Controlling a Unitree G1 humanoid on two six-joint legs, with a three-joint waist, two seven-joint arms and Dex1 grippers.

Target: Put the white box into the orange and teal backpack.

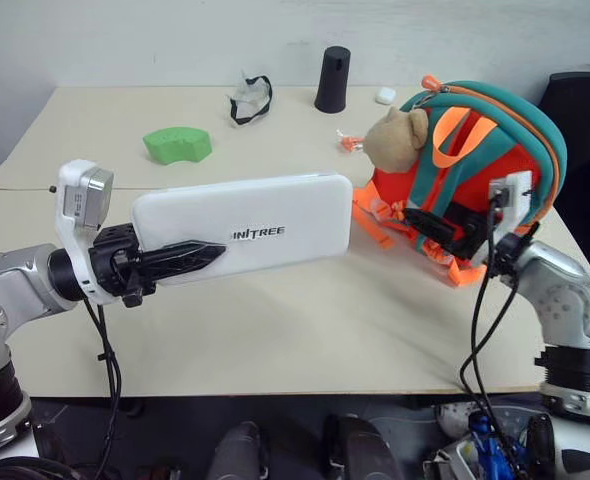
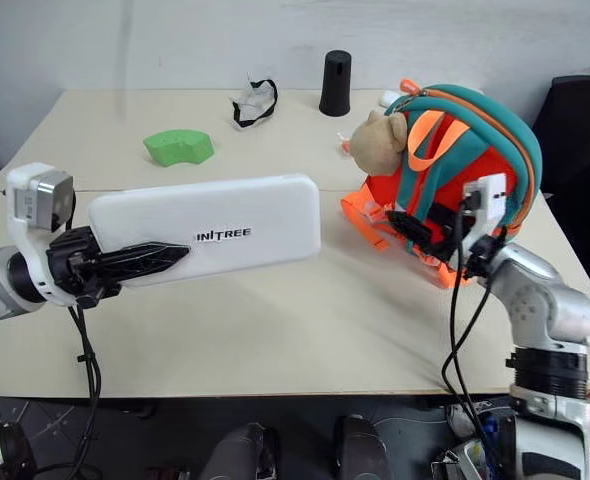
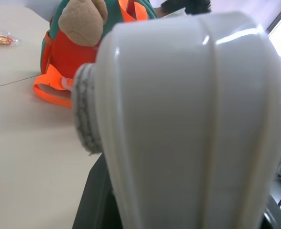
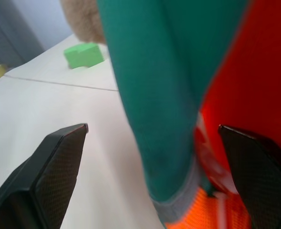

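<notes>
Left eye view | left gripper (image 1: 190, 258) clamps smooth rounded white box (image 1: 265, 230) | right gripper (image 4: 152, 157) wide, straddling backpack (image 1: 475, 170) strap

Flat white glossy rectangular box (image 1: 245, 233): plain white, dark grey lettering on its face. Small fabric backpack (image 1: 475, 170): bright orange body, teal panels and straps, orange webbing loops; tan plush bear (image 1: 395, 135) on its front. Beige matte table (image 1: 275, 330). Near its far edge: bright green curved foam block (image 1: 178, 144), black tapered cylinder (image 1: 332, 79).
</notes>
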